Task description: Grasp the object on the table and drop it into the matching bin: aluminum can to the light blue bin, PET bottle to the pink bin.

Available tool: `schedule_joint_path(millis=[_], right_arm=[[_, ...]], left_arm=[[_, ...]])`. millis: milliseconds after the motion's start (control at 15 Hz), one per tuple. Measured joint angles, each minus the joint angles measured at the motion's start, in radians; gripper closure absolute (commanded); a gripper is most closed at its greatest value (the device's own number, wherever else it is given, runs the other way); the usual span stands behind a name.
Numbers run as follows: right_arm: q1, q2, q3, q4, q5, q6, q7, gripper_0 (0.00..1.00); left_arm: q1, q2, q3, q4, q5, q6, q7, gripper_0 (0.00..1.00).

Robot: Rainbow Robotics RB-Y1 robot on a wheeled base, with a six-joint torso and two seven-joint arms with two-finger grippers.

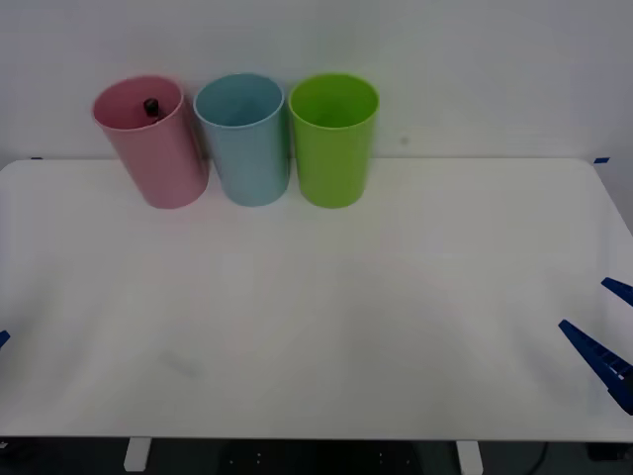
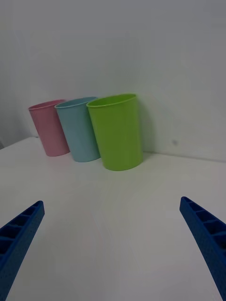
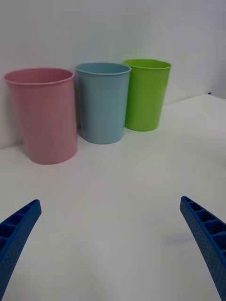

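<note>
three bins (image 1: 242, 139) crowding far left edge; table (image 1: 396, 297) open elsewhere

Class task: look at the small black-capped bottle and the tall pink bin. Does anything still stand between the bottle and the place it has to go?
Nothing does. The small bottle's black cap shows inside the tall pink plastic bin, at the far left of the white table. Both open hands sit out at the side edges, left hand and right hand.

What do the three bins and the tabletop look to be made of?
The pink bin, light blue bin and lime green bin look like smooth moulded plastic: uniform colour, thin rims, a soft sheen, no markings. The table looks like a matte white laminate or coated board, flat with a faint reflection; its core cannot be told.
</note>
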Motion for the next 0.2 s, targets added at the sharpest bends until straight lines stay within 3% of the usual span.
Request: schedule_joint_path(millis=[200], right_arm=[[0.000, 0.000, 0.000, 0.000, 0.000, 0.000, 0.000, 0.00]], left_arm=[[0.001, 0.003, 0.001, 0.001, -0.001, 0.001, 0.005, 0.00]])
